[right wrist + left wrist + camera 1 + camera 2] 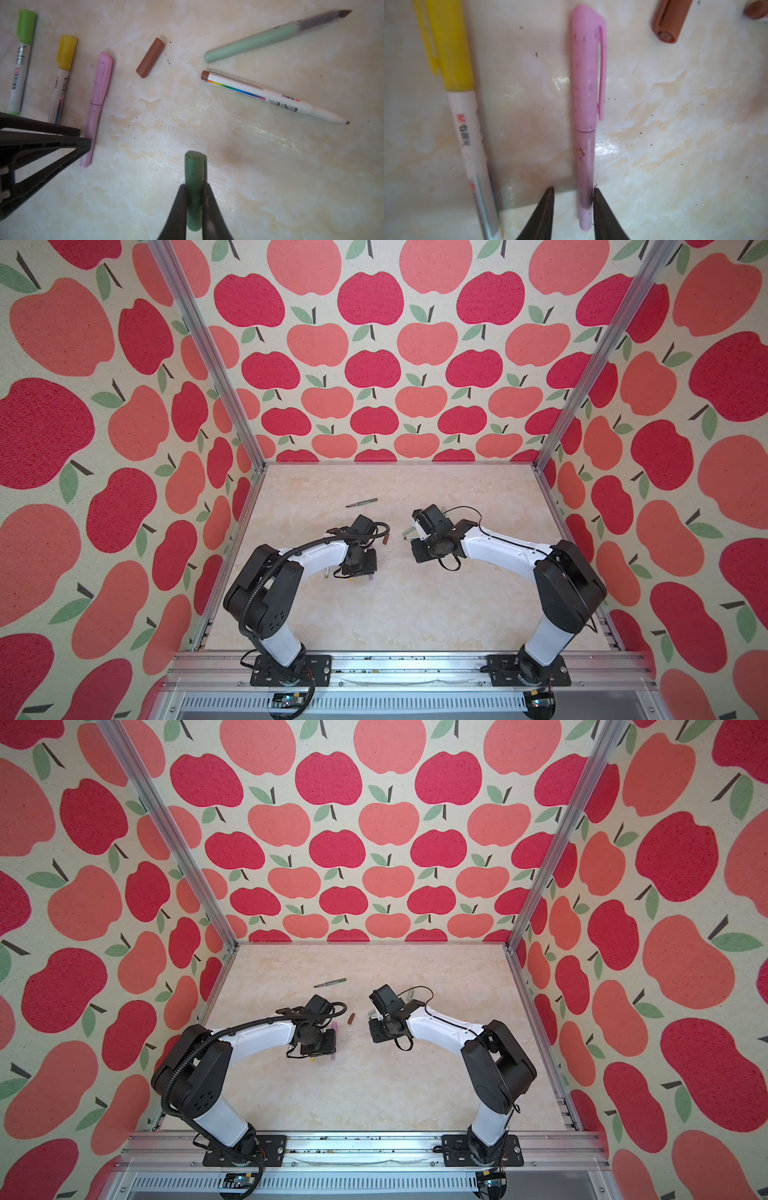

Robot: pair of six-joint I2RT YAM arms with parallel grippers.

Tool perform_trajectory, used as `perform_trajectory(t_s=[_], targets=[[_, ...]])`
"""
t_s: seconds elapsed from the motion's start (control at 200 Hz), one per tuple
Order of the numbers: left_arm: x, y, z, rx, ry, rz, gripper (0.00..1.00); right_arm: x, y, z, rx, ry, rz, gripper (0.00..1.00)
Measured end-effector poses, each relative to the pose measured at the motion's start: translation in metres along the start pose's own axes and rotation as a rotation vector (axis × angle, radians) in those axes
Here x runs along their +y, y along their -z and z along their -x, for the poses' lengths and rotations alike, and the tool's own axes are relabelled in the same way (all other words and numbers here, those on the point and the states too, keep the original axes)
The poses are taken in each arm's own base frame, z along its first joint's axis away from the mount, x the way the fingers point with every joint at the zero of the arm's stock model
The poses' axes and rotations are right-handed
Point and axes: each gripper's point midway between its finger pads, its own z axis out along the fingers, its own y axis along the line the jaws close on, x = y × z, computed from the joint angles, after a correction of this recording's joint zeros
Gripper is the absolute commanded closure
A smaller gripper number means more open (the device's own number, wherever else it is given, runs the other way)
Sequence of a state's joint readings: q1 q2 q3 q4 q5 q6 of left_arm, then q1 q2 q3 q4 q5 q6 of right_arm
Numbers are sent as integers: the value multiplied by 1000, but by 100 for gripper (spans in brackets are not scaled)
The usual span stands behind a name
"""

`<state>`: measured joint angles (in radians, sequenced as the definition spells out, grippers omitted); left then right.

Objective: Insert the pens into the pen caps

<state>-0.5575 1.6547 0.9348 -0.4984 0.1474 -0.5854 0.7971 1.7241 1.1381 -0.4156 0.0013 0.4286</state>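
Note:
A pink pen [586, 158] with its pink cap [586, 68] on lies on the table between the fingers of my left gripper [573, 188]. The jaws are open: one finger touches the barrel, the other stands apart. My right gripper [194, 185] is shut on a dark green cap [195, 166] held above the table. A loose brown cap [150, 57] lies near an uncapped sage pen [259, 39] and an uncapped white pen [270, 97]. An uncapped dark pen [362, 502] lies further back.
A lime-capped pen [20, 60] and a yellow-capped pen [62, 76] lie beside the pink one. The marbled table [415, 614] is walled by apple-print panels with metal posts. Both arms reach in from the front rail.

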Motion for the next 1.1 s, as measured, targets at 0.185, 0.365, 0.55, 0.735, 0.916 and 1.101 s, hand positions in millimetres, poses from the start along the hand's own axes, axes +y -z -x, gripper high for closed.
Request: perform_trajectory(t_s=[0.185, 0.365, 0.55, 0.735, 0.916, 1.101], targets=[[3, 24, 7, -55, -10, 8, 57, 4, 0, -2, 10, 0, 21, 89], [-2, 62, 43, -176, 9, -44, 55, 10, -9, -13, 44, 28, 33, 89], [12, 86, 69, -262, 71, -61, 52, 30, -19, -35, 99, 114, 43, 89], [27, 105, 83, -328, 102, -64, 47, 34, -29, -49, 141, 148, 31, 85], [35, 117, 95, -384, 128, -76, 42, 32, -34, -51, 154, 161, 22, 80], [34, 110, 111, -400, 204, -105, 40, 31, -39, -49, 155, 177, 10, 72]])
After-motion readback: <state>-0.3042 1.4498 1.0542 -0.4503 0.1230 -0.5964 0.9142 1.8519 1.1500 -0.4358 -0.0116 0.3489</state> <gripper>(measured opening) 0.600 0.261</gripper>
